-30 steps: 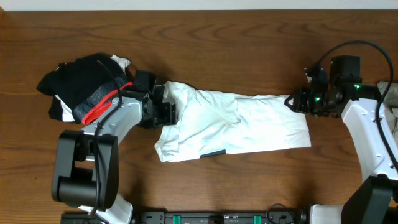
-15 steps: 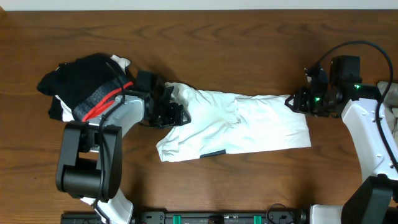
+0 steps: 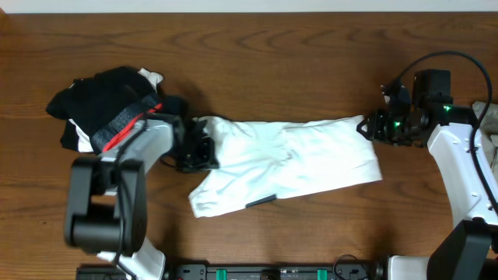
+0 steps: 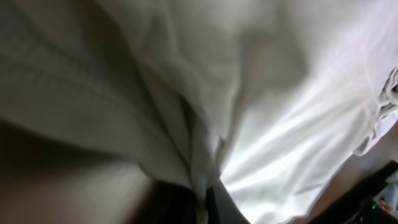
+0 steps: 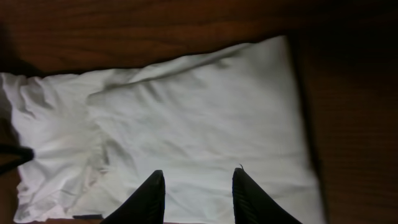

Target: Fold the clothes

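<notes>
White T-shirt [image 3: 296, 155] lies stretched across mid-table [image 3: 272, 54], left gripper [image 3: 204, 148] clamped tight on its bunched left end, right gripper [image 3: 372, 126] part-open at the right corner, can't tell if it holds cloth, so a left-side pull probably drags or crumples the shirt instead of folding it.

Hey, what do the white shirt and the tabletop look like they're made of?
White T-shirt: soft matte fabric, probably cotton knit, since it wrinkles and drapes in loose folds. Table: brown wood or a wood-look laminate, with long grain streaks and a faint sheen; which of the two is not clear.
</notes>
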